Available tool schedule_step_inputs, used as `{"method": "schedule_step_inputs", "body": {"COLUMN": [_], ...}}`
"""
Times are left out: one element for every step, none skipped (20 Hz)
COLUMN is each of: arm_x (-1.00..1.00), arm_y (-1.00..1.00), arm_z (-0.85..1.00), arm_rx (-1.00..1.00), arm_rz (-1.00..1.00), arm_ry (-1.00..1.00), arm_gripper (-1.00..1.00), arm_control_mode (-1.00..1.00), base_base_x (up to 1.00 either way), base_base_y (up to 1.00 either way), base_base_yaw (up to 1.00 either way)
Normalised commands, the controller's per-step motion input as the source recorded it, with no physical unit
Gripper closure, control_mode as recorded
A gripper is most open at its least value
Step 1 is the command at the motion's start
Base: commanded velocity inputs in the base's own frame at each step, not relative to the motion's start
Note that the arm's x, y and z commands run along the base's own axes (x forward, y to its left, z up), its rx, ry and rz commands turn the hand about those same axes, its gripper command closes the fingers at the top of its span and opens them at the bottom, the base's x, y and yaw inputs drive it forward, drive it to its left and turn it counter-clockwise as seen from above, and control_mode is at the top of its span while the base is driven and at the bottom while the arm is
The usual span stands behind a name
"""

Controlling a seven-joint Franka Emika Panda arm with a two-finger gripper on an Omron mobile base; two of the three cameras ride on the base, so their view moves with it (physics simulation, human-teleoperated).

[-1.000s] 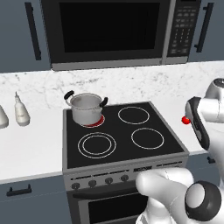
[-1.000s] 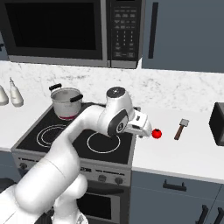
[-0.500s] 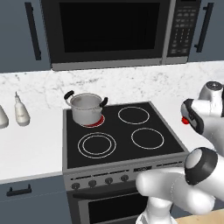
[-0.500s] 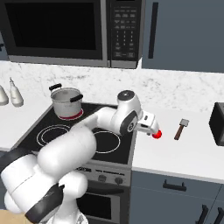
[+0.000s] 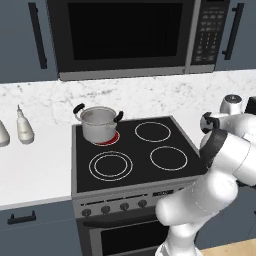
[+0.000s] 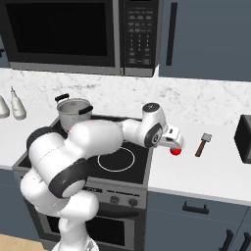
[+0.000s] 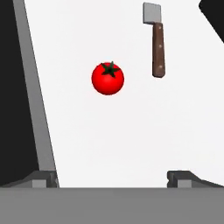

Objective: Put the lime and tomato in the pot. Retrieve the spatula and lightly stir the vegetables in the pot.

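The red tomato [image 7: 108,78] lies on the white counter right of the stove, also seen as tomato [image 6: 175,151]. My gripper [image 7: 111,178] hovers well above the counter, short of it, open, its fingertips [image 7: 41,178] wide apart with nothing between them; from the right base view the gripper [image 6: 174,143] partly hides the tomato. The spatula [image 7: 154,41], grey head and brown handle, lies a little beyond it on the counter, spatula [image 6: 203,145]. The steel pot [image 5: 100,122] stands on the back left burner, pot [image 6: 73,112]. The lime is out of view.
The stove's edge [image 7: 35,100] runs along the left of the hand view. White bottles [image 5: 24,127] stand on the left counter. A dark appliance [image 6: 243,139] sits at the far right of the counter. The microwave [image 5: 125,35] hangs above the stove.
The arm has swung to the right, off the stove and over the counter, bringing the open gripper near the tomato. Tomato, spatula and pot have not moved.
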Motion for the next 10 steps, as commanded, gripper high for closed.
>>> {"method": "schedule_step_inputs", "body": {"arm_x": [0.45,0.46,0.46,0.40,0.41,0.46,0.47,0.49,0.48,0.49], "arm_y": [-0.29,-0.30,-0.34,-0.32,-0.29,-0.26,-0.28,-0.30,-0.27,-0.26], "arm_z": [-0.51,-0.53,-0.55,-0.55,-0.55,-0.54,-0.50,-0.44,-0.42,-0.38], "arm_rx": [0.00,0.00,0.00,0.00,0.01,0.01,0.02,0.03,0.02,0.03], "arm_rz": [0.00,0.00,0.00,0.00,0.00,0.00,0.00,0.00,0.00,0.00], "arm_ry": [0.09,0.09,0.09,0.07,0.07,0.07,0.05,0.03,0.02,0.02], "arm_gripper": [-1.00,-1.00,-1.00,-1.00,-1.00,-1.00,-1.00,-1.00,-1.00,-1.00], "arm_control_mode": [-1.00,-1.00,-1.00,-1.00,-1.00,-1.00,-1.00,-1.00,-1.00,-1.00], "base_base_x": [0.00,0.00,0.00,0.00,0.00,0.00,0.00,0.00,0.00,0.00], "base_base_y": [0.00,0.00,0.00,0.00,0.00,0.00,0.00,0.00,0.00,0.00], "base_base_yaw": [0.00,0.00,0.00,0.00,0.00,0.00,0.00,0.00,0.00,0.00]}}
